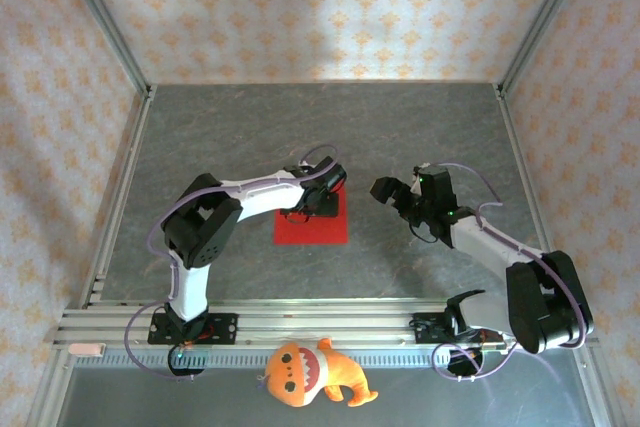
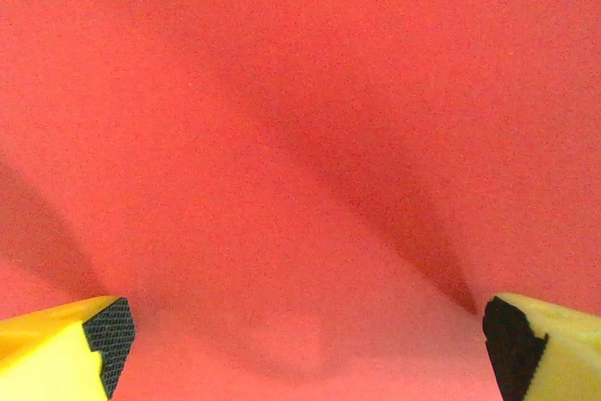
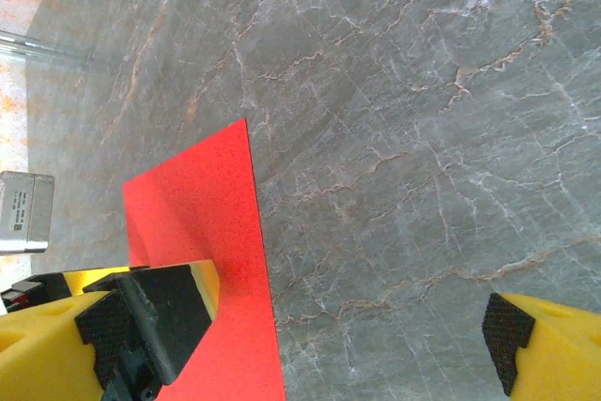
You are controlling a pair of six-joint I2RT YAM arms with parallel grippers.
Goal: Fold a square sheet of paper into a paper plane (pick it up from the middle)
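At tabletop (image 1: 400, 127) centre: red paper sheet (image 1: 312, 229) under left pincer (image 2: 305, 345), spread wide over its middle. Right pincer (image 3: 329, 331) spread, just right of sheet. Pickup step; next, probably: lower, pinch middle.

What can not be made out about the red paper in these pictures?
Top external view: the left gripper covers the far part of the square sheet of paper; contact is unclear.
Left wrist view: the frame cuts off the sheet's sides and near edge.
Right wrist view: a finger of the left gripper hides part of the sheet; the bottom edge cuts off the rest.
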